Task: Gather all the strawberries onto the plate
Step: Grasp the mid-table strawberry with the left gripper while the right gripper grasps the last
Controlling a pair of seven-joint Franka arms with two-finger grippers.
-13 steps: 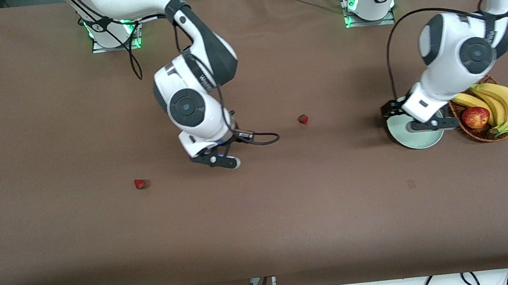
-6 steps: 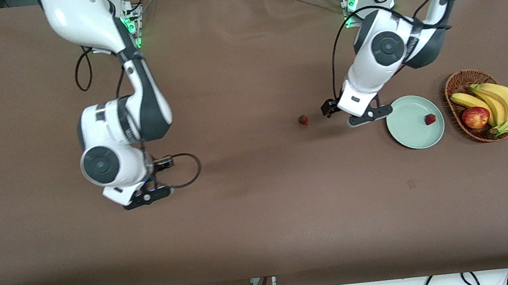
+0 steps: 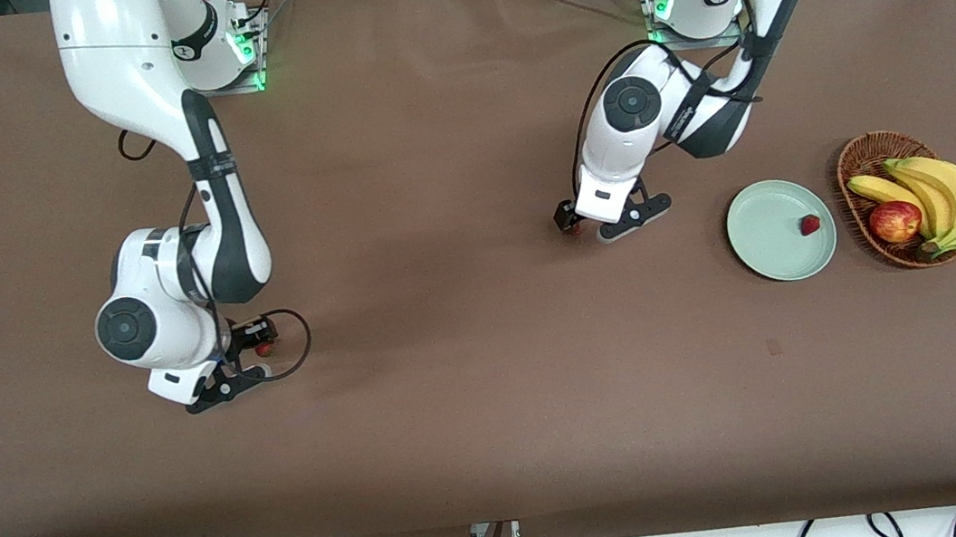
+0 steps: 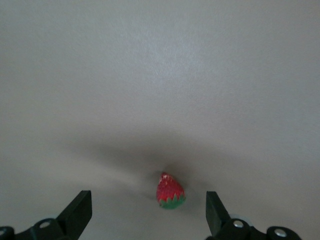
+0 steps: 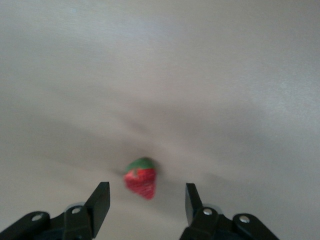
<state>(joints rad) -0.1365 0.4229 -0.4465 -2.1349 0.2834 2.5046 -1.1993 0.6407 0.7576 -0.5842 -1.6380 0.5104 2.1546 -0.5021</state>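
Strawberries are being approached at two spots on the brown table (image 3: 496,412). Toward the right arm's end, the right gripper (image 5: 145,200) is being held with fingers spread over a strawberry (image 5: 141,178) lying on the table. Near the middle, the left gripper (image 4: 147,210) is being held wide open over a second strawberry (image 4: 170,191). Toward the left arm's end, a third strawberry (image 3: 810,224) is being carried by the mint-green plate (image 3: 767,242), beside the wicker basket (image 3: 861,157) of bananas (image 3: 943,193) and an apple (image 3: 894,221).
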